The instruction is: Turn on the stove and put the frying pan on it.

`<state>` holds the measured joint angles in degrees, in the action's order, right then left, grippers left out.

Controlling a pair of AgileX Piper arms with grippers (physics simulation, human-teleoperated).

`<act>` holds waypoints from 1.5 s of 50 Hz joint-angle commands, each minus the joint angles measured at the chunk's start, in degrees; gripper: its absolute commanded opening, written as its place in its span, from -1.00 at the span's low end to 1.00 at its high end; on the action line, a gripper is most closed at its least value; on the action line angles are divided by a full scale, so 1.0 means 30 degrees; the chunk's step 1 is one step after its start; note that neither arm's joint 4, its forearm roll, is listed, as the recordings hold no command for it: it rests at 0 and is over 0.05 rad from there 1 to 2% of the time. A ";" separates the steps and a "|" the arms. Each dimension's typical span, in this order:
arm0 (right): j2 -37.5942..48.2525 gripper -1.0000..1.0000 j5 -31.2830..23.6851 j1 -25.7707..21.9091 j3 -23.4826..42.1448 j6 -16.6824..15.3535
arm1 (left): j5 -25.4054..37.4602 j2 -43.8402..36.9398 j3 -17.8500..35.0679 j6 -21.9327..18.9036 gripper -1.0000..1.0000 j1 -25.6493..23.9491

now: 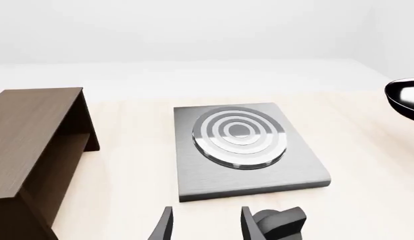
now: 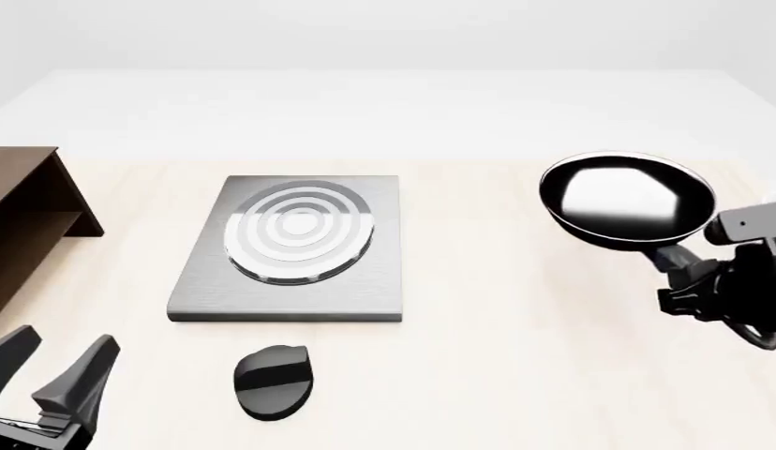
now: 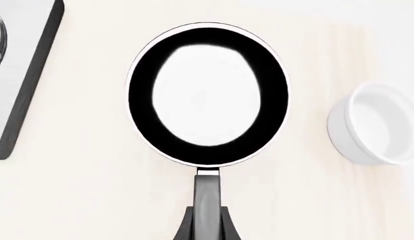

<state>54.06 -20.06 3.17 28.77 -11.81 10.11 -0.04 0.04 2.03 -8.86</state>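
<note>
Left gripper (image 1: 205, 225) hangs spread and empty, knob (image 1: 280, 220) clear of its fingers, stove (image 1: 247, 150) ahead; from the front, frying pan (image 2: 626, 202) sits lifted right of the stove; right gripper (image 3: 208, 225) clamps its handle (image 3: 208, 197), cup (image 3: 377, 130) beside.

Front view looks down over the table; both wrist views sit closer, sharing its stove (image 2: 291, 246).

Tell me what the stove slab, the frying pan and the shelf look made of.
Stove: brushed grey metal, judging by fine streaks and a dull sheen; its burner rings look polished silver.
Frying pan: black with a glossy interior, mirroring bright light; possibly coated metal, not certain.
Shelf: dark brown wood, with visible grain; could be veneer.
</note>
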 commanded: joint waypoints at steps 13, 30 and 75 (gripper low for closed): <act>-0.1999 -1.00 -0.1331 -0.3144 0.1061 0.0913 | 0.0011 -0.0002 -0.0011 0.0004 1.00 0.0087; -0.0155 -1.00 0.0705 -0.6476 0.1711 0.1437 | -0.0106 0.0005 -0.0011 0.0097 1.00 0.0135; 0.6959 -1.00 0.7888 -1.1855 0.2916 0.0764 | -0.0351 0.0009 -0.0011 0.0329 1.00 0.0077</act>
<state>70.62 -1.51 -29.19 35.45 -10.17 9.24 -0.02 0.04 2.66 -8.72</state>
